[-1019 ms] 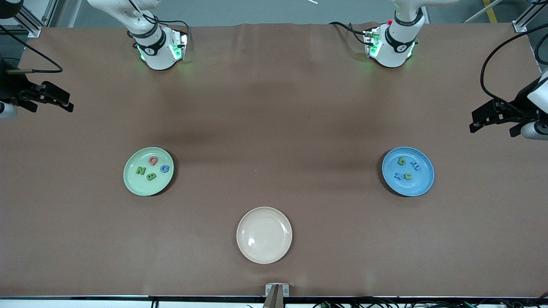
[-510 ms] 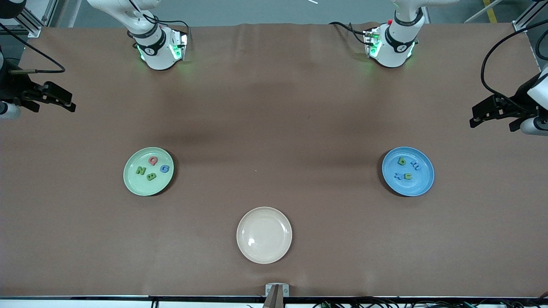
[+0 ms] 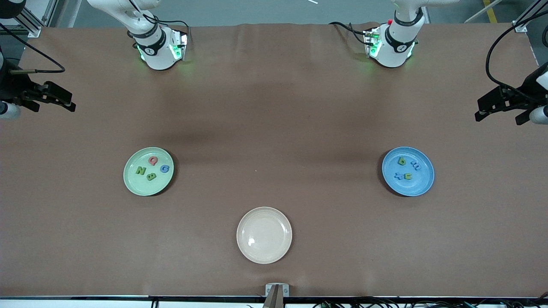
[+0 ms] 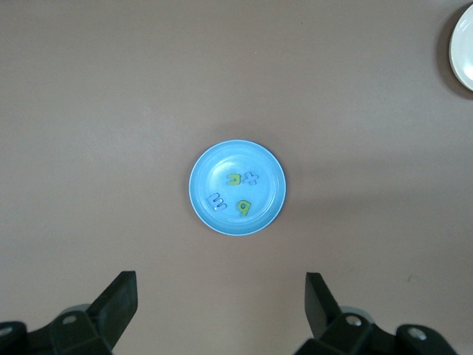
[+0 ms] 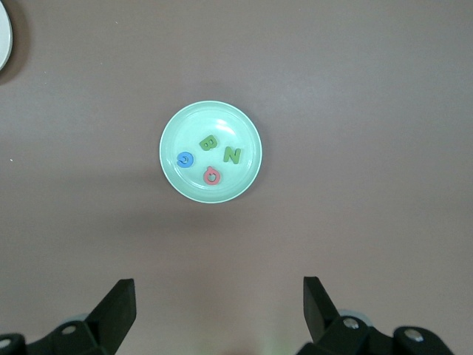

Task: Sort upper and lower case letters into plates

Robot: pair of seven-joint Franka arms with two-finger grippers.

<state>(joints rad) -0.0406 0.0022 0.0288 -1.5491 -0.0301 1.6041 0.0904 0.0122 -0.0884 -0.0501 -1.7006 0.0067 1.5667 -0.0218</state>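
Note:
The pale green plate point(image 3: 137, 185) lies toward the right arm's end and holds the pink-red Q point(image 3: 152, 160), blue G point(image 3: 165, 168), green N point(image 3: 140, 170) and green B point(image 3: 151, 176). The blue plate point(image 3: 414, 186) lies toward the left arm's end and holds the green b point(image 3: 401, 161), blue m point(image 3: 415, 165), blue x point(image 3: 399, 175) and green E point(image 3: 408, 175). My right gripper point(image 3: 64, 102) is open and empty, high over its end of the table, apart from the green plate point(image 5: 222, 118). My left gripper point(image 3: 486, 109) is open and empty, high over its end, apart from the blue plate point(image 4: 222, 159).
An empty cream-beige plate point(image 3: 264, 254) lies nearer to the front camera, midway between the two plates. Its rim shows in the left wrist view point(image 4: 462, 44) and the right wrist view point(image 5: 4, 33). Brown cloth covers the table.
My left gripper has drifted a little toward the robots' side and out toward its end of the table. The right gripper, plates and letters have hardly moved.

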